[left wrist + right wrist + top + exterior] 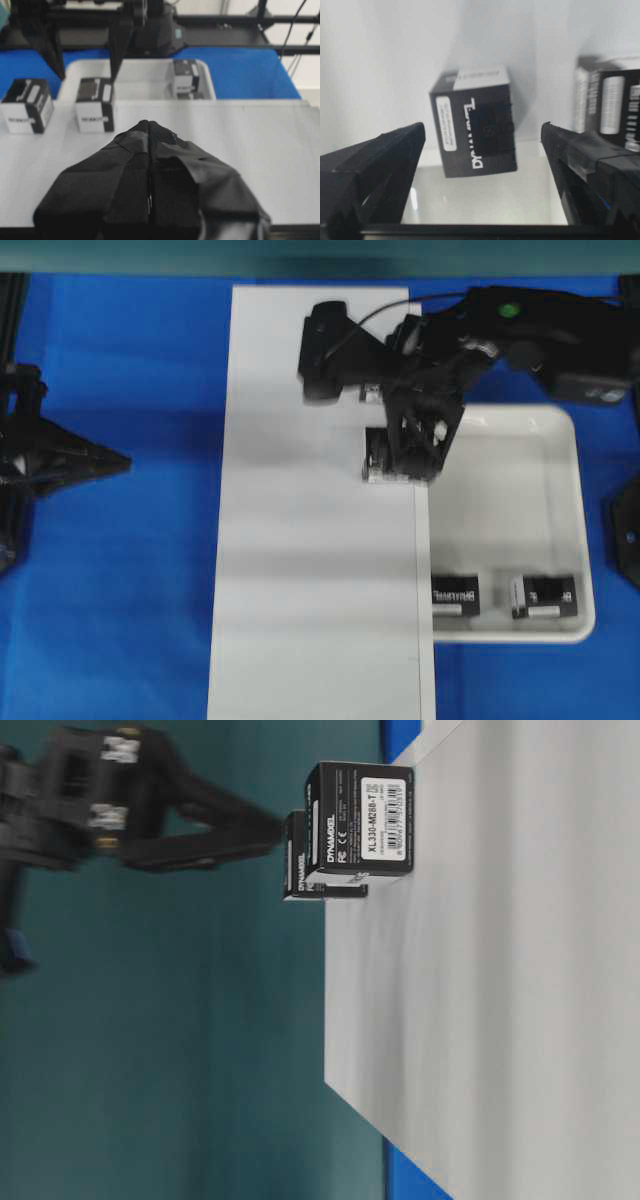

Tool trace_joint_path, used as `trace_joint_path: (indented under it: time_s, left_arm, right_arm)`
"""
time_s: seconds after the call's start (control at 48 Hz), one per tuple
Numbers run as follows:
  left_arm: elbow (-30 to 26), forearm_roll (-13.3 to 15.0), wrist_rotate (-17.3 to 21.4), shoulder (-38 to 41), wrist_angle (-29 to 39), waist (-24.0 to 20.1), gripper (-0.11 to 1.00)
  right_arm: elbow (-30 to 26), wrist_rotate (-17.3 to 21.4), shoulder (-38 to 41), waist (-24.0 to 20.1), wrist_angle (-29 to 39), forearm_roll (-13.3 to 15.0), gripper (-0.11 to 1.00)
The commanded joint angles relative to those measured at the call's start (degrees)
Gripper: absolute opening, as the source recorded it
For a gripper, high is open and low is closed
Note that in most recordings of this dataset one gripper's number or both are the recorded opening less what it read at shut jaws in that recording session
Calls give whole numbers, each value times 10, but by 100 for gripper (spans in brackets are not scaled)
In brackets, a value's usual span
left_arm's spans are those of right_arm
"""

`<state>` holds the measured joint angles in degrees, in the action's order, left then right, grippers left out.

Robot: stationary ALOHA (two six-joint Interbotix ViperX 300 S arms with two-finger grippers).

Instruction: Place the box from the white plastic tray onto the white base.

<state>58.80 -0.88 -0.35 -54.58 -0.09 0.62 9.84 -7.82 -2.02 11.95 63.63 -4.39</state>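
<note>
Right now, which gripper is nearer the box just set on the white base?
Right. The right gripper hangs open just above the box on the white base. The left gripper sits shut off the base's far side.

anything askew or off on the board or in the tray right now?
Nothing stands out. Two boxes stand upright on the white base, two more sit in the white plastic tray. The right gripper is open over one box, apart from it.

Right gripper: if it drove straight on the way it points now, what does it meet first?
Most likely the box centred between the open right gripper fingers, standing on the white base. Depth is unclear, so the gap above it can't be judged.
</note>
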Motion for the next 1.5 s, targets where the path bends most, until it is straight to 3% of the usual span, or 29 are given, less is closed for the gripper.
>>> trace_joint_path:
  time_s: [0.0,0.396,0.563,0.792,1.021,1.48]
  left_arm:
    - [-16,-1,-2,-2,-9,2,-7]
    - [-18,-1,-15,-1,-4,2,-7]
    - [-18,-1,-14,1,-12,6,-7]
    - [-18,-1,-14,1,-11,5,-7]
    - [-18,-1,-14,1,-11,6,-7]
    - [-19,-1,-15,1,-14,8,-7]
  right_arm:
    - [2,8,-39,-3,-29,0,97]
    - [137,40,-156,-7,-272,-6,97]
    - [177,41,-191,-17,-336,-6,97]
    - [225,41,-243,-33,-348,-6,97]
    - [293,40,-337,-58,-354,-6,97]
    - [385,41,-524,-67,-354,-4,97]
